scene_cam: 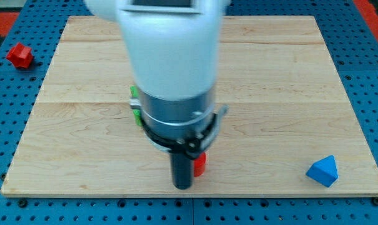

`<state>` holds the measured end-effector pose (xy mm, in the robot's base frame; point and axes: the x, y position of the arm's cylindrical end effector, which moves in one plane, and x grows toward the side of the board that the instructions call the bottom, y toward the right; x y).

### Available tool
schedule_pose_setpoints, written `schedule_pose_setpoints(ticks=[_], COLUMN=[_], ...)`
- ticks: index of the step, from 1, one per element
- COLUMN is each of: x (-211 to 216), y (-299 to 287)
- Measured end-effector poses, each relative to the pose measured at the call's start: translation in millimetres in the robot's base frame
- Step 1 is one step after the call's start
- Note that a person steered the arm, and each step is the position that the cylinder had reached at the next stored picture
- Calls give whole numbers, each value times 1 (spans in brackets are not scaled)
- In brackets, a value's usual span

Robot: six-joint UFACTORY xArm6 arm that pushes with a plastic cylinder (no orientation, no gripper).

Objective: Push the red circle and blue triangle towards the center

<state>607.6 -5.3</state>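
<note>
Near the worktop [270,75] bottom edge, my tip [183,186] touches a red block [200,164]. Blue triangle [322,170] lies well apart, right. No fingers are fitted.

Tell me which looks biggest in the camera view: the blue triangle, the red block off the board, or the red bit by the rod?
1. blue triangle
2. red block off the board, nearly alike
3. red bit, mostly hidden behind the rod
</note>
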Motion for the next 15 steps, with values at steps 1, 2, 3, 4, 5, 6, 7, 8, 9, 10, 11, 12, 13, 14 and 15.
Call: schedule_pose_setpoints(ticks=[1, 2, 3, 4, 5, 6, 7, 8, 9, 10, 11, 12, 13, 14, 15], x=[2, -41, -73, -100, -74, -87, -94, -16, 5, -29, -53, -69, -90, -100, -117], y=[18, 3, 3, 3, 40, 153, 258, 286, 240, 198, 129, 75, 38, 30, 13])
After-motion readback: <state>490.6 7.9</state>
